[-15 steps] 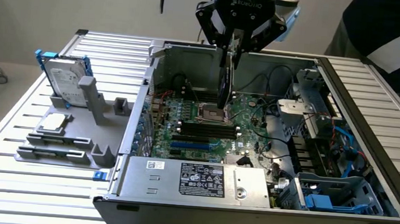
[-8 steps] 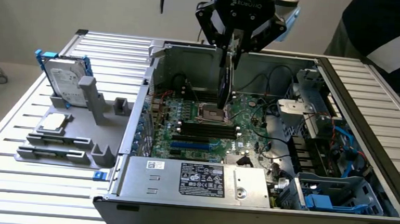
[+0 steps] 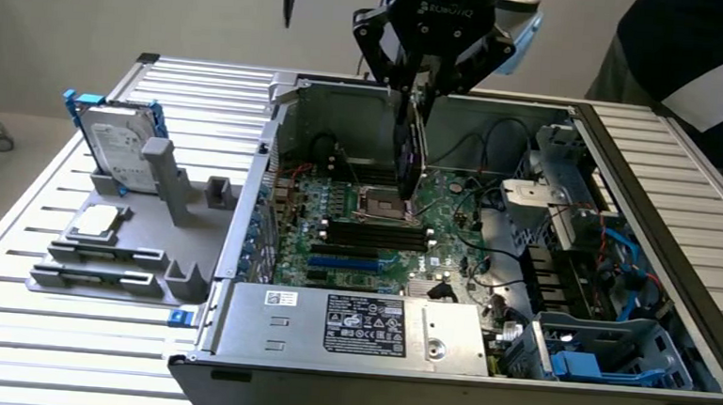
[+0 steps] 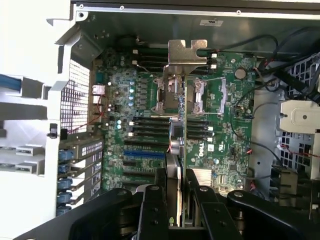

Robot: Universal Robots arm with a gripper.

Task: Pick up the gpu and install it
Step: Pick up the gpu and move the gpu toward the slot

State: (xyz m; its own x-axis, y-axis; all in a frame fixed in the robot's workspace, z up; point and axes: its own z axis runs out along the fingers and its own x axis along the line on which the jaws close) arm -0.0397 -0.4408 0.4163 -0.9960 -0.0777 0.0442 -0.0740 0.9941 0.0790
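My gripper (image 3: pixel 419 98) hangs over the open computer case (image 3: pixel 248 205) and is shut on the gpu (image 3: pixel 408 158). The card hangs on edge, its lower end just above the green motherboard (image 3: pixel 443 207) near the processor socket (image 3: pixel 380 204). In the wrist view the gpu (image 4: pixel 183 130) runs away from my gripper (image 4: pixel 176 185) edge-on, with its silver end bracket (image 4: pixel 187 52) at the far end. The black fingers (image 4: pixel 150 210) clamp the card from both sides. Below it lie the motherboard (image 4: pixel 220 130) and its blue slot (image 4: pixel 145 154).
A silver hard drive in a blue frame (image 3: pixel 120 150) stands on a grey holder (image 3: pixel 121 244) at the exterior view's left. The power supply (image 3: pixel 354 324) fills the case's near end. Cables (image 3: pixel 509 259) and a drive cage (image 3: pixel 605 340) sit on the right. A person's sleeve (image 3: pixel 709 64) is at the upper right.
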